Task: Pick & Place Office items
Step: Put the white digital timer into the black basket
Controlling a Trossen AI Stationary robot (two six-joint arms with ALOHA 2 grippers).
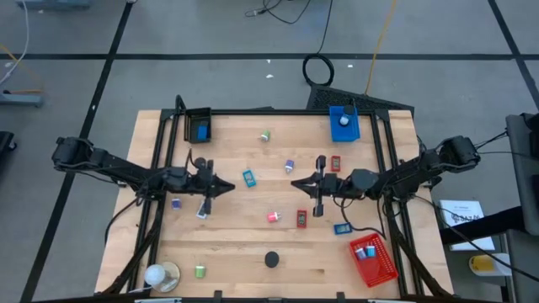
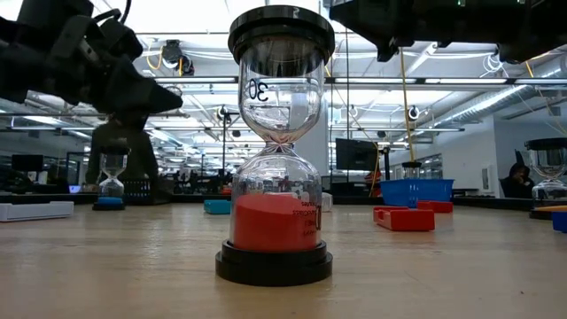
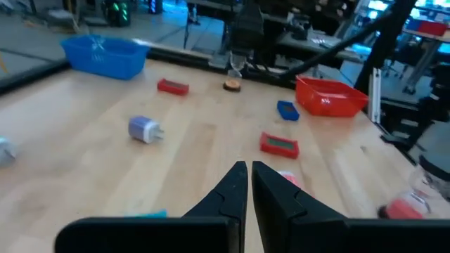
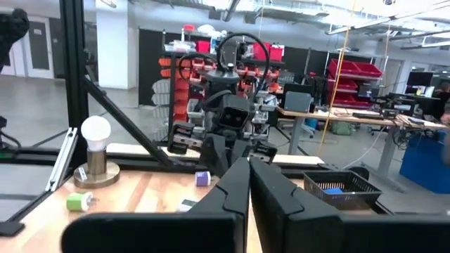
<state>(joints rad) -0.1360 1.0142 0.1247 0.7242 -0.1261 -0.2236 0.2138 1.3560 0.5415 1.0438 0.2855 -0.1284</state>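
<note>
Plastic, mostly, by the look of them: the office items lie scattered over the middle of the wooden table [image 1: 227, 252], none held. A teal block [image 1: 249, 178] sits near the left gripper [image 1: 226, 187], a purple plug [image 1: 290, 166] between the 2 arms, a pink piece [image 1: 273, 217] and a red block [image 1: 302, 219] nearer the front, a blue block [image 1: 342, 228] beside the red tray [image 1: 383, 268], and a green piece [image 1: 200, 271] close to the bulb [image 1: 157, 275]. A black-capped sand timer [image 1: 271, 260] stands upright at the front edge.

Both grippers hover over the table's middle, tips facing each other. The left one's fingers are together, as the left wrist view shows, and the right gripper [image 1: 296, 183] is likewise closed on nothing.

I judge the items light and stiff, so they should take a firm pinch without giving. The flat blocks look easiest: grip across the short sides, fingers straddling from above. The plug is rounder with prongs and may roll or twist; take it across the body. The timer is glass, so it seems the fragile one; hold it by a cap or the waist, gently.
</note>
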